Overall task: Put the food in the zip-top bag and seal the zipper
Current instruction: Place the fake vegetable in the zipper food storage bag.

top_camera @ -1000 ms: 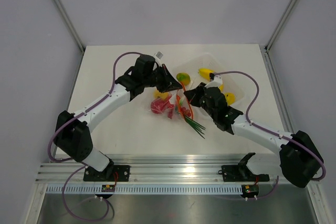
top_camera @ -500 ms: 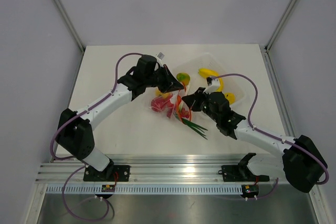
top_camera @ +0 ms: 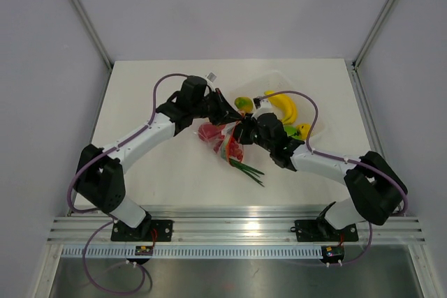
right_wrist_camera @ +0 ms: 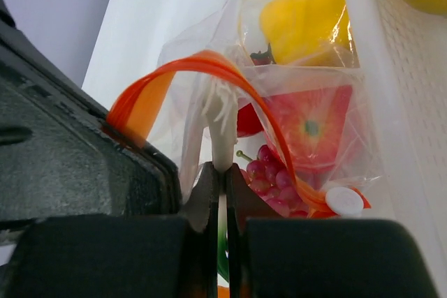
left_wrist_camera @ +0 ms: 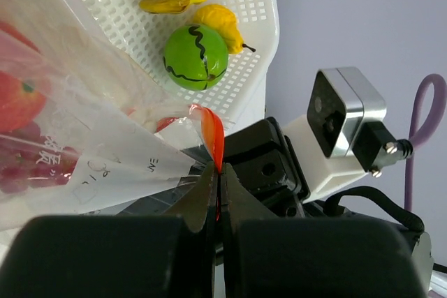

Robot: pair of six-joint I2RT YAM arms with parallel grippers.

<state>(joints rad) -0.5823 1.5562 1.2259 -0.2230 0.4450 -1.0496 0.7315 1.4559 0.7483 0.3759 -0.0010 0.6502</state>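
The small crinkly clear plastic bag [top_camera: 222,139] is held between the two arms over the middle of the white bench [top_camera: 181,179], just left of the translucent white perforated tray [left_wrist_camera: 251,5]. The left gripper [left_wrist_camera: 216,172] has its jaws pressed tight on the thin orange-red zipper strip [right_wrist_camera: 183,71] at one end of the bag's mouth, and from there the strip arcs up in a loop. The right gripper [right_wrist_camera: 222,171] has its jaws pinched narrow on the pale, frayed end of the green plastic toy stalks [top_camera: 246,170], whose leaves trail out toward the near edge of the bench. Inside the bag lie a yellow toy pepper [right_wrist_camera: 307,29], a red round toy fruit [right_wrist_camera: 311,127] and a cluster of dark red toy grapes [right_wrist_camera: 269,172]. In the tray rest a yellow toy banana [top_camera: 283,102] and a green round toy fruit [left_wrist_camera: 195,56] marked with a dark wavy line, and an orange-green toy mango [top_camera: 242,103] sits by the tray's left wall.
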